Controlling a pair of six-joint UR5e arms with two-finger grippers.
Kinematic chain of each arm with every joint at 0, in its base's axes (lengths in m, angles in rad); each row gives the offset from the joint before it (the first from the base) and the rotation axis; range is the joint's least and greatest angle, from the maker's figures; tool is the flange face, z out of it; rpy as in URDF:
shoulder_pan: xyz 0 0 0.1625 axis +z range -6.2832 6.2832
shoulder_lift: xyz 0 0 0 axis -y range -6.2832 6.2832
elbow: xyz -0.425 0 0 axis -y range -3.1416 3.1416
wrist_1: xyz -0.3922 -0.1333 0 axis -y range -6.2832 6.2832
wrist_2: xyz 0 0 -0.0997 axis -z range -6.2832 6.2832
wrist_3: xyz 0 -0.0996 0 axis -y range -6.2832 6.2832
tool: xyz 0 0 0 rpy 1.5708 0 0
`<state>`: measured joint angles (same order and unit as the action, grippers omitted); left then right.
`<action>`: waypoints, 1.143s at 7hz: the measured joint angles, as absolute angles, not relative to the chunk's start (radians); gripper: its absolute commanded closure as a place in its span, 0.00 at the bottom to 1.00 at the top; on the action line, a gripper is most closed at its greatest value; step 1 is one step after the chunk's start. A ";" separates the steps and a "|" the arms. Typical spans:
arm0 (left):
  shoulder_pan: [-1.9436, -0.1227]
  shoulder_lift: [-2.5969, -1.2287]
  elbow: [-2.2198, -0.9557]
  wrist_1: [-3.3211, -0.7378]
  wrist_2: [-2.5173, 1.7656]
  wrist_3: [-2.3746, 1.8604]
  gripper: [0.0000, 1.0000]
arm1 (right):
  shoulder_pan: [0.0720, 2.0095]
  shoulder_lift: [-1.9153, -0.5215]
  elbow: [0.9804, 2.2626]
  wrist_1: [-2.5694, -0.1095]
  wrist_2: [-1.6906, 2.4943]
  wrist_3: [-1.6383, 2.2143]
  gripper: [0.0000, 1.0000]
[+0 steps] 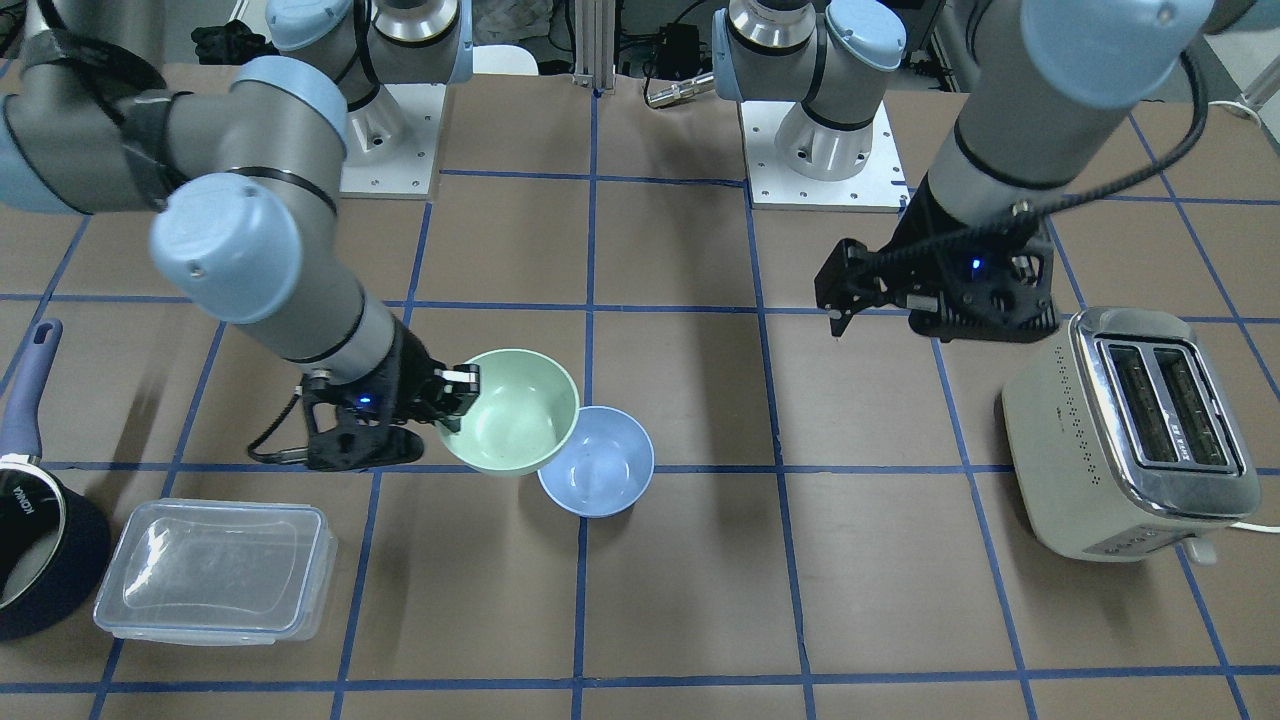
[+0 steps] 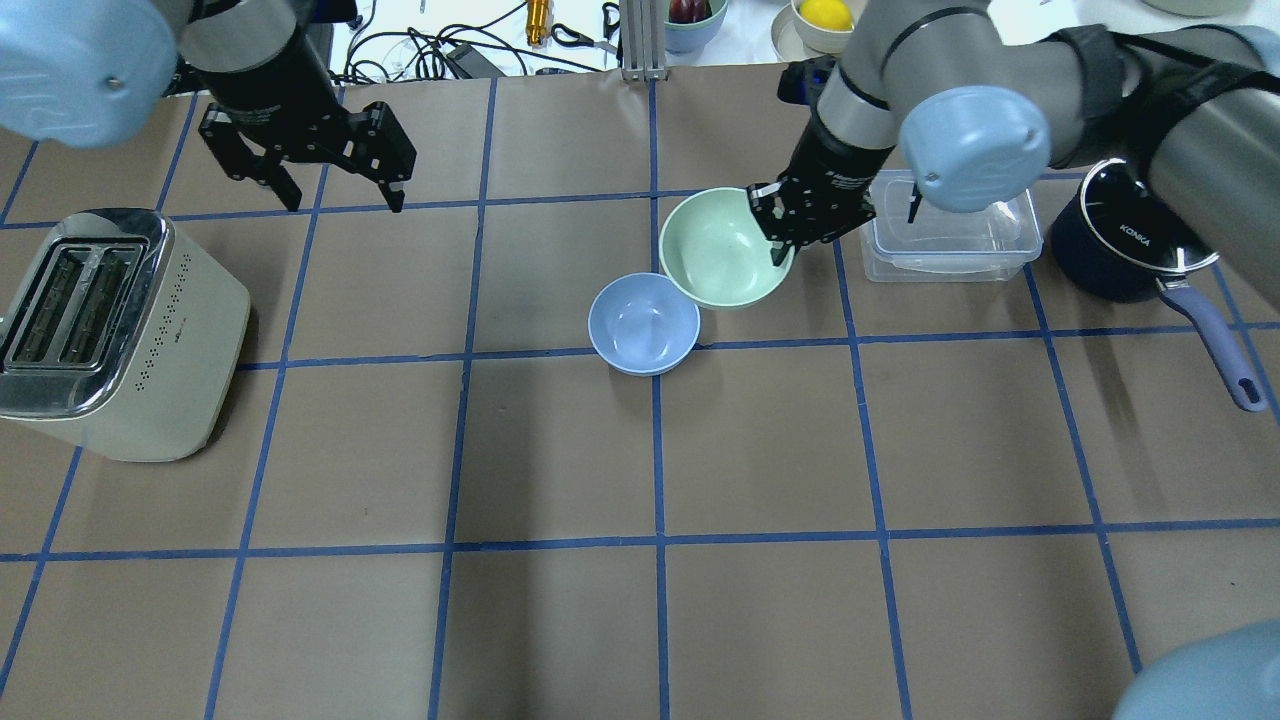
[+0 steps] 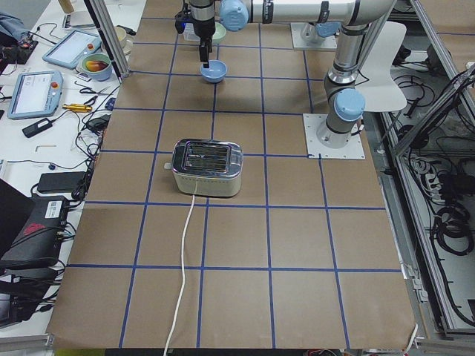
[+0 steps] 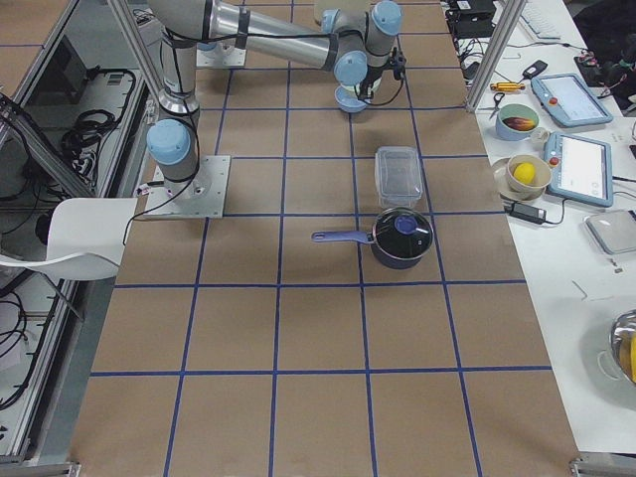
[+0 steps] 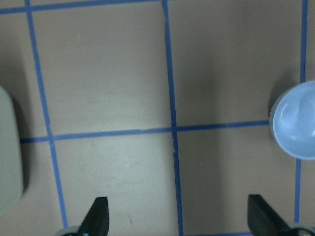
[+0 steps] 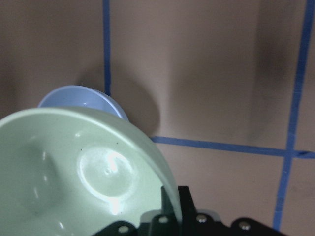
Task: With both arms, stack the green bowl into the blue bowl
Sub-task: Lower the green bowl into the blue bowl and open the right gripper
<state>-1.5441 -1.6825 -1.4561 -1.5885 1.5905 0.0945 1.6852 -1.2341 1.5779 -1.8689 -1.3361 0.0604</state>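
Observation:
My right gripper [image 2: 780, 232] is shut on the rim of the green bowl [image 2: 722, 250] and holds it above the table, overlapping the edge of the blue bowl [image 2: 643, 323], which rests on the table. In the front-facing view the green bowl [image 1: 512, 410] hangs left of and above the blue bowl [image 1: 598, 462], with the right gripper [image 1: 458, 392] on its left rim. The right wrist view shows the green bowl [image 6: 78, 172] close up with the blue bowl [image 6: 81, 101] behind it. My left gripper [image 2: 338, 195] is open and empty, in the air far left of the bowls.
A cream toaster [image 2: 110, 330] stands at the left. A clear lidded box [image 2: 945, 238] and a dark blue saucepan [image 2: 1125, 245] sit right of the bowls, close under my right arm. A bowl of fruit [image 2: 825, 18] lies beyond the table's far edge.

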 measured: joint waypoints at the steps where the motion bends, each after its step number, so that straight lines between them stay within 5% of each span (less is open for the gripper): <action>1: -1.538 -1.631 -1.478 -1.609 1.594 0.116 0.00 | 1.746 -1.189 1.575 -1.923 -1.336 0.134 1.00; 5: -1.525 -1.583 -1.518 -1.584 1.551 0.144 0.00 | 1.794 -1.122 1.586 -1.967 -1.342 0.199 0.97; 6: -1.527 -1.581 -1.522 -1.581 1.564 0.145 0.00 | 1.795 -1.120 1.592 -1.967 -1.346 0.200 0.06; 8: -1.529 -1.595 -1.525 -1.577 1.584 0.147 0.00 | 1.795 -1.121 1.598 -1.978 -1.346 0.198 0.00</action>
<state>-1.5286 -1.5945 -1.5251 -1.5774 1.5838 0.1467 1.7947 -1.1213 1.5983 -1.9776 -1.3462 0.1976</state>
